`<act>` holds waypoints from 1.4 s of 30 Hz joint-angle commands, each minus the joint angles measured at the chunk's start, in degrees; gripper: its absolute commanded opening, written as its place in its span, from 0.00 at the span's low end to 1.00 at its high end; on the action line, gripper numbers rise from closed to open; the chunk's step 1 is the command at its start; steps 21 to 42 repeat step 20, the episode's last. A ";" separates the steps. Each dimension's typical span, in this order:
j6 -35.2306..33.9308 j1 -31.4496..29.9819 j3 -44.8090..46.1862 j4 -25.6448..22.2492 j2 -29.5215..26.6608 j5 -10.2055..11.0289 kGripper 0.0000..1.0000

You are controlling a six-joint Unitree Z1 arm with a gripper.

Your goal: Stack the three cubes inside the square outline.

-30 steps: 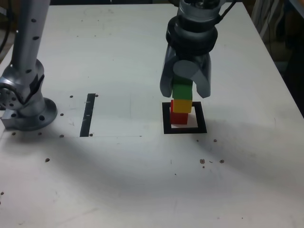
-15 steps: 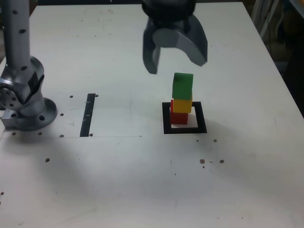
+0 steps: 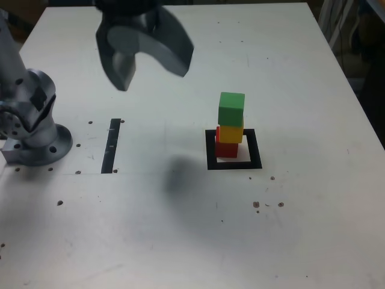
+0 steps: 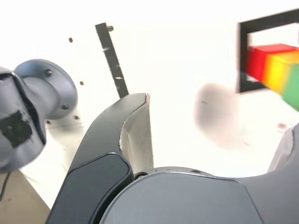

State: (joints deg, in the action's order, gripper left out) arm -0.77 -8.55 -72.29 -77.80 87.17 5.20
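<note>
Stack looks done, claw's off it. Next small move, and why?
Probably none toward the stack: just park the claw away from it. The green cube sits on the yellow cube, which sits on the red cube inside the square outline. The claw is open, empty and well off to the exterior view's left. The green cube looks slightly offset, so going back in risks toppling the stack.

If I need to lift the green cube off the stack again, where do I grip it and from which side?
Take the green cube by two opposite vertical faces, coming straight down from above. It sits on top, skewed on the yellow cube, so turn the open gripper to match its faces. A sideways approach would likely topple the stack.
</note>
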 commanded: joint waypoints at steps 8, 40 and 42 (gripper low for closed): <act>-0.02 1.66 16.80 10.56 -0.93 -0.92 0.99; 0.78 3.46 25.60 13.89 -1.73 -1.50 0.99; 0.78 3.46 25.60 13.89 -1.73 -1.50 0.99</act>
